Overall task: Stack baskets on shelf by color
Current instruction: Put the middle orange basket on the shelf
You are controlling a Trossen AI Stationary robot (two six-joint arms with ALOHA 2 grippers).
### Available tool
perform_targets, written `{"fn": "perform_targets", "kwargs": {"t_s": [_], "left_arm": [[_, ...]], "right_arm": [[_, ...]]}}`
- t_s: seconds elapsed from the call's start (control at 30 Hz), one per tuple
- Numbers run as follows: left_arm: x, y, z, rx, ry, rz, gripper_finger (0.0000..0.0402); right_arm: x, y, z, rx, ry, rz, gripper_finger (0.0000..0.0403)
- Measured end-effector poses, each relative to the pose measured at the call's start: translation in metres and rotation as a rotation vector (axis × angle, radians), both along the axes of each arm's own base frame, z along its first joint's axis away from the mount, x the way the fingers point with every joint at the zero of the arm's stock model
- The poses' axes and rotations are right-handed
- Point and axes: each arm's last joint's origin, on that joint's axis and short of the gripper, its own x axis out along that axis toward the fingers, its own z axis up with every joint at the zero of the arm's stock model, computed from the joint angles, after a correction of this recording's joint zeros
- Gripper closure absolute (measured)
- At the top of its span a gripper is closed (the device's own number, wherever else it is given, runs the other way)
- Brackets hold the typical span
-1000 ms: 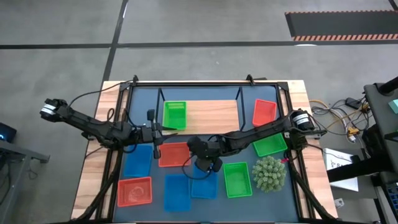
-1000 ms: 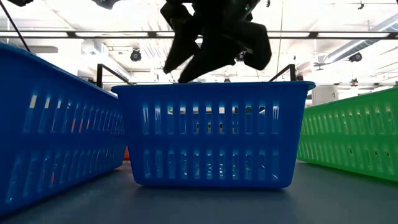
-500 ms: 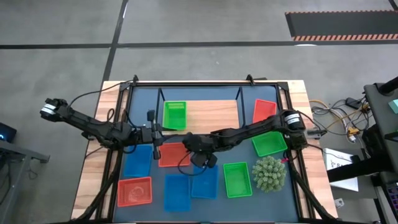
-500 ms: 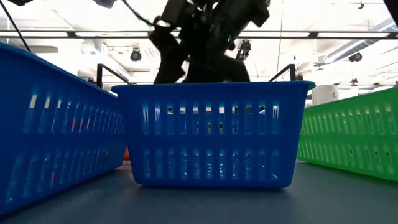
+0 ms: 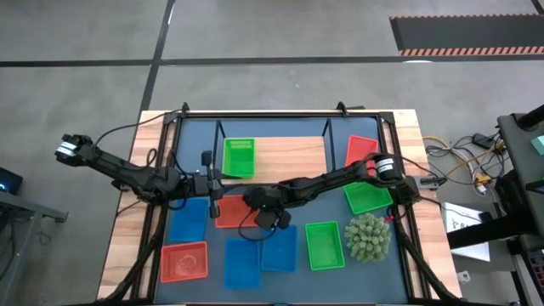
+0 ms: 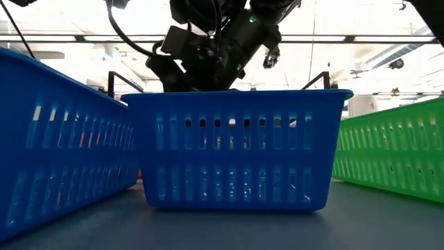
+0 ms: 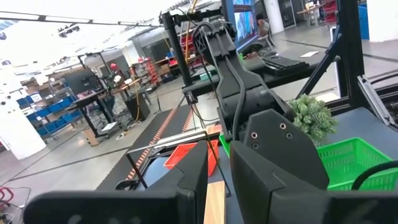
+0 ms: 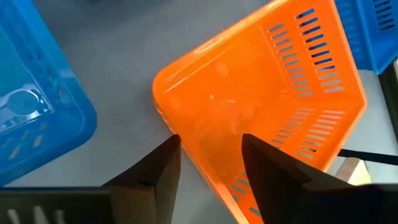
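My right gripper point(image 5: 265, 212) is open over the near right corner of an orange-red basket point(image 5: 235, 211) that stands on the dark mat. In the right wrist view one finger point(image 8: 163, 167) is outside the basket's wall point(image 8: 186, 146) and the other point(image 8: 268, 171) is over its inside. I cannot tell if they touch it. The left gripper point(image 5: 212, 185) waits, slightly open, at that basket's far left corner. The shelf point(image 5: 289, 157) carries a green basket point(image 5: 239, 157) at its left end. Blue point(image 5: 280, 249), green point(image 5: 325, 245) and red point(image 5: 184, 261) baskets lie around.
A spiky green plant ball point(image 5: 367, 236) sits near the mat's right edge. More baskets: blue point(image 5: 189, 219), blue point(image 5: 242, 262), green point(image 5: 368, 197), red point(image 5: 361, 153). In the low view a blue basket point(image 6: 232, 149) stands in front of the right arm point(image 6: 208, 48).
My right gripper has moved toward the table's left and a little toward the far edge, from above a blue basket to the orange-red basket, and has come down lower. The baskets and the left arm have stayed put.
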Motion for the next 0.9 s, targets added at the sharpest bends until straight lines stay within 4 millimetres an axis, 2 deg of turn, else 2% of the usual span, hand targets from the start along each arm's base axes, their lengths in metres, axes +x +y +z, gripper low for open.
{"fn": "perform_targets", "kwargs": {"t_s": [0.4,0.6,0.9], "left_arm": [[0.0,0.0,0.002,-0.006,-0.021,0.001,0.035],[0.0,0.0,0.002,-0.006,-0.021,0.001,0.035],[0.0,0.0,0.003,-0.006,-0.023,0.001,0.035]], "right_arm": [[-0.002,0.005,0.004,0.023,0.006,0.066,0.0384],[-0.007,0.011,0.016,0.021,0.008,0.078,0.0392],[-0.025,0.023,0.065,0.09,-0.044,0.029,0.0393]]}}
